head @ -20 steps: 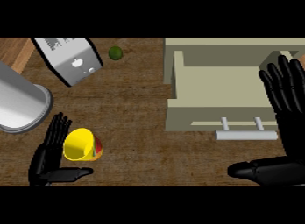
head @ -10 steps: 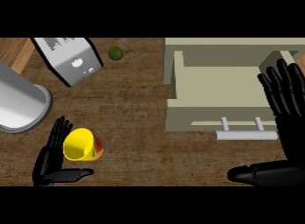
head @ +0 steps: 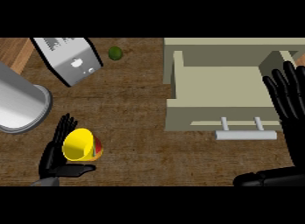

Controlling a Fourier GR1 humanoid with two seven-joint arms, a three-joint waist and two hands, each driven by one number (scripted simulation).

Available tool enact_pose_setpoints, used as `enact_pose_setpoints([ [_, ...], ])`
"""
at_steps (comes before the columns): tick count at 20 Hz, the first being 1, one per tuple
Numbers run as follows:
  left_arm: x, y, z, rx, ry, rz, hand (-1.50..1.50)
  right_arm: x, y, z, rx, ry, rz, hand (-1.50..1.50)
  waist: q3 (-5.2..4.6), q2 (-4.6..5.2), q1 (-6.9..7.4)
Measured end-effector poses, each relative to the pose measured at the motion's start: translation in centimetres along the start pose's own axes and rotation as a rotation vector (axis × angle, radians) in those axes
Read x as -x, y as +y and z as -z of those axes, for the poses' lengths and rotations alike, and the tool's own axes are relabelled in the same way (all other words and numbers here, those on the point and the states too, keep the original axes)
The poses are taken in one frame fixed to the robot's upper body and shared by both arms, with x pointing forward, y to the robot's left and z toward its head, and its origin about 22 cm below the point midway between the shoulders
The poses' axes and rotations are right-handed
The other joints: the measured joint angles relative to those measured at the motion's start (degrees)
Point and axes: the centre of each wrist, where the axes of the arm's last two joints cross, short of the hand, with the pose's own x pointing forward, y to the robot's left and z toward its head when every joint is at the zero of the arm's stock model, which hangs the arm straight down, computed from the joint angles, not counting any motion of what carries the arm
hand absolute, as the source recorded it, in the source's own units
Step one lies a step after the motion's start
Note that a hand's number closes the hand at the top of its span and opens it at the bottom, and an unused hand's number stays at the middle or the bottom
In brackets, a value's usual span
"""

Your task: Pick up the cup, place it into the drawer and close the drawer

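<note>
A yellow cup [head: 82, 145] with a red and green side stands upright on the wooden counter at the lower left, its mouth facing up. My left hand [head: 57, 155] is right beside it, straight fingers along its left rim and the thumb on its near side, not curled round it. The beige drawer [head: 228, 92] stands pulled open at the upper right, its inside bare and its grey handle [head: 245, 134] at the front. My right hand [head: 296, 109] is held open, fingers up, over the drawer's right side.
A large grey cylinder [head: 12, 103] lies at the left edge, just above the cup. A grey toaster [head: 68, 59] sits at the upper left with a small green lime [head: 115, 53] beside it. Bare counter lies between cup and drawer.
My left hand has slid slightly right and closer against the cup. My right hand has barely shifted. The cup and drawer have not moved.
</note>
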Motion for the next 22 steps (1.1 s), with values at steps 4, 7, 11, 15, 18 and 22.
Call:
enact_pose_setpoints([
  [4, 0.6, -0.4, 0.3, -0.005, 0.004, -0.03, -1.5, -0.2, 0.0, 0.1, 0.002, -0.007, 0.005, -1.5, 0.01, 0.0, 0.01],
  [7, 0.5, -0.6, 0.7, -0.005, 0.008, -0.05, -1.5, 0.1, 0.0, 0.4, 0.009, 0.003, -0.001, -1.5, 0.02, -0.01, 0.07],
  [11, 1.1, -0.8, 1.1, 0.003, 0.021, -0.088, -1.5, -0.7, -0.2, 0.1, 0.005, 0.001, 0.001, -1.5, -0.01, 0.01, -0.06],
  [15, 1.4, -1.0, 1.3, 0.029, 0.041, -0.144, -1.5, 0.1, 0.1, 0.6, 0.004, -0.002, 0.005, -1.5, -0.01, 0.05, -0.04],
  [18, 1.5, -1.3, 1.5, 0.045, 0.045, -0.172, 1.5, 0.1, 0.0, 0.7, 0.0, -0.003, 0.004, -1.5, -0.01, 0.05, -0.06],
  [22, 1.8, -1.9, 1.4, 0.068, 0.029, -0.203, 1.5, 0.1, 0.0, 0.4, 0.0, 0.004, 0.0, -1.5, 0.03, 0.0, -0.08],
])
